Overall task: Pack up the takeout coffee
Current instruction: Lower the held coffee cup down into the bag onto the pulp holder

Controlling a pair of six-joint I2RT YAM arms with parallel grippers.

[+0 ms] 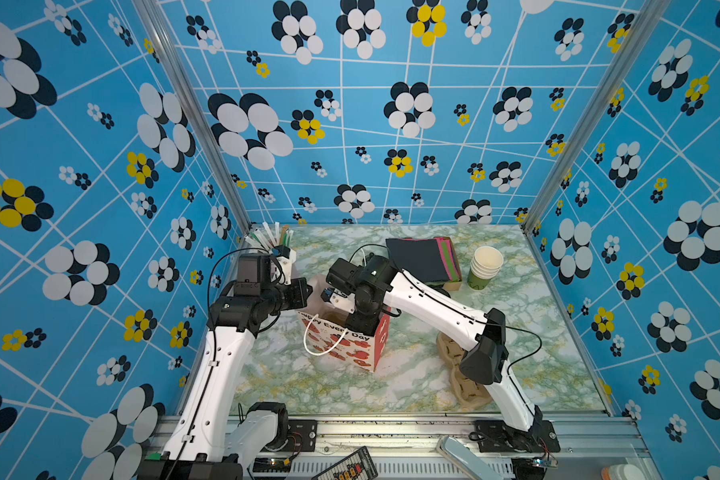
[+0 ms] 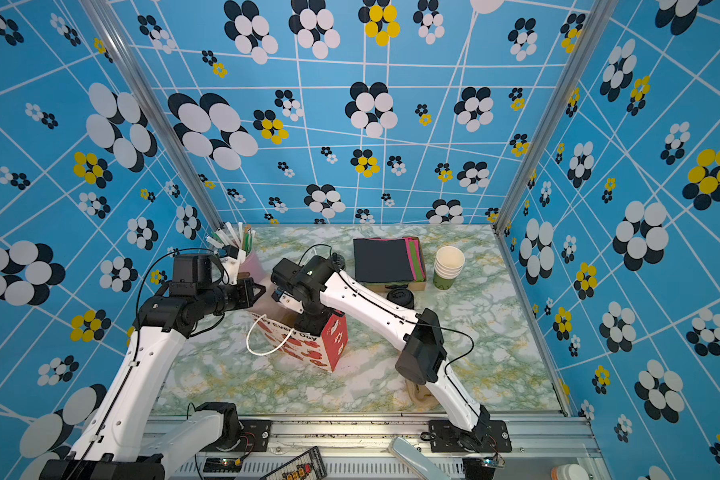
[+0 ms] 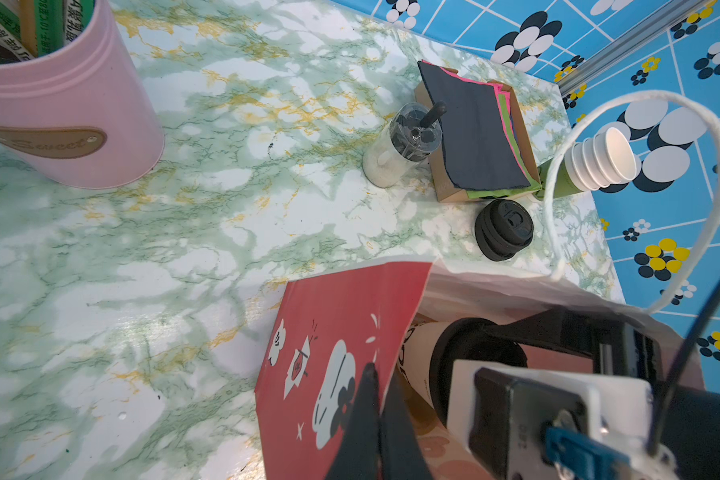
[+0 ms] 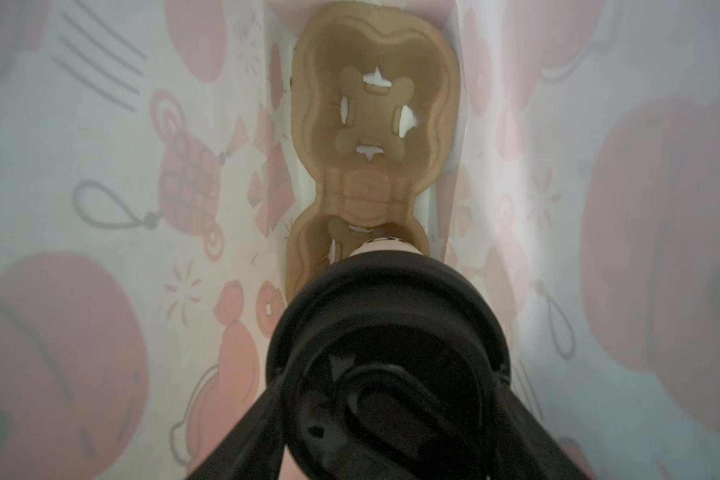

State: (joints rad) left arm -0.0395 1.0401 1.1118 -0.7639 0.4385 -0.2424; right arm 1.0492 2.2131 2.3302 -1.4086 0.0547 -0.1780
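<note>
1. The takeout coffee (image 4: 385, 316) hangs lid-up, clamped between the jaws of our right pincer (image 4: 387, 386), inside the gift bag (image 1: 350, 345).
2. Straight below the pincer lies the cup carrier (image 4: 371, 124); we judge a slow, plumb descent into its nearer well best, letting go only once seated.
3. Our left pincer (image 3: 376, 395), pinched shut on the bag's rim alongside, should hold the mouth wide.
4. Counted: one coffee, one bag, one two-well carrier inside.

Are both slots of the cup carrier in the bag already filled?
No, in the right wrist view one slot of the carrier in the bag lies plainly empty.
</note>
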